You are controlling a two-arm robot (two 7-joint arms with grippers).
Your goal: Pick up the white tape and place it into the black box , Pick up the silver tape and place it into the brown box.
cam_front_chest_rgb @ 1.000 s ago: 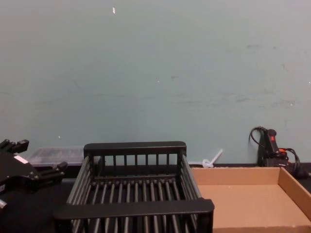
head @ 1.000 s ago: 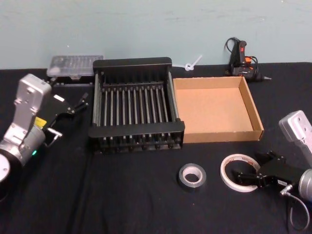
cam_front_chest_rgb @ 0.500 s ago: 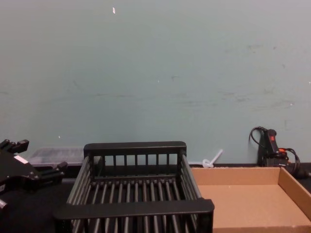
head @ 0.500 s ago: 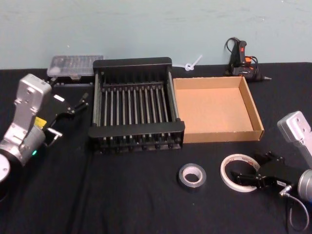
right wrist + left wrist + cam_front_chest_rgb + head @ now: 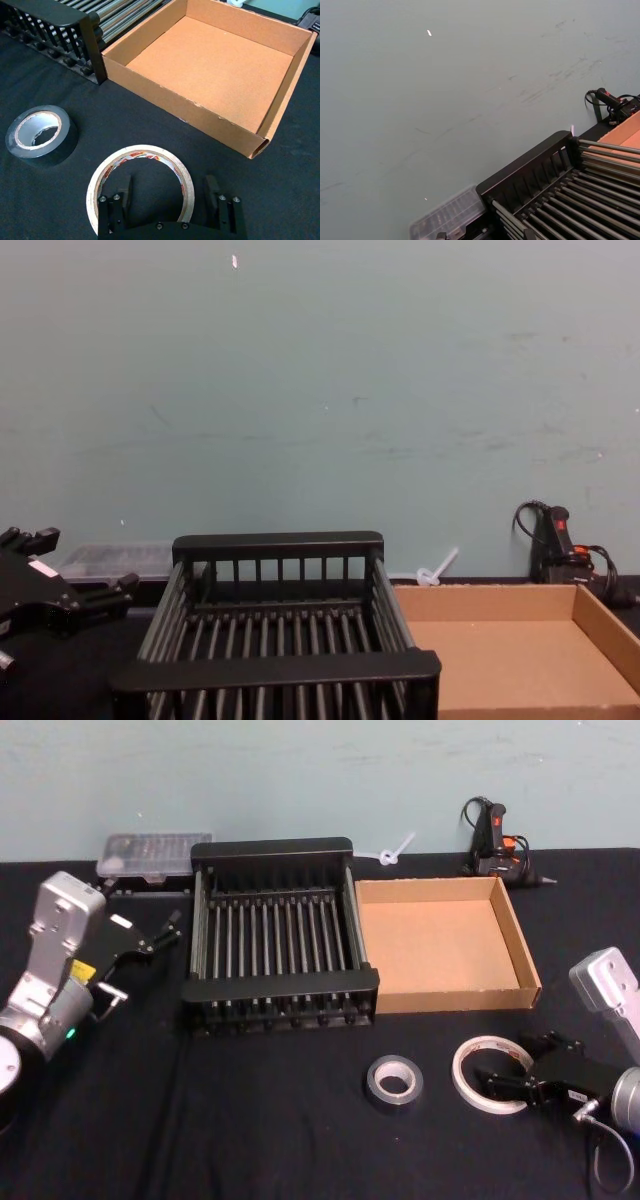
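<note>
Right gripper (image 5: 169,202) at the white tape (image 5: 140,186)
Your 2 fingers (image 5: 123,195) stand open astride the tape's near rim, on the surface before the brown box (image 5: 206,121); silver tape (image 5: 41,134) lies beside it.

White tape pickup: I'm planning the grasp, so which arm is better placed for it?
The right. The right gripper is already at the white tape, open jaws either side of its near rim. The left gripper sits open far off, beyond the black box.
</note>
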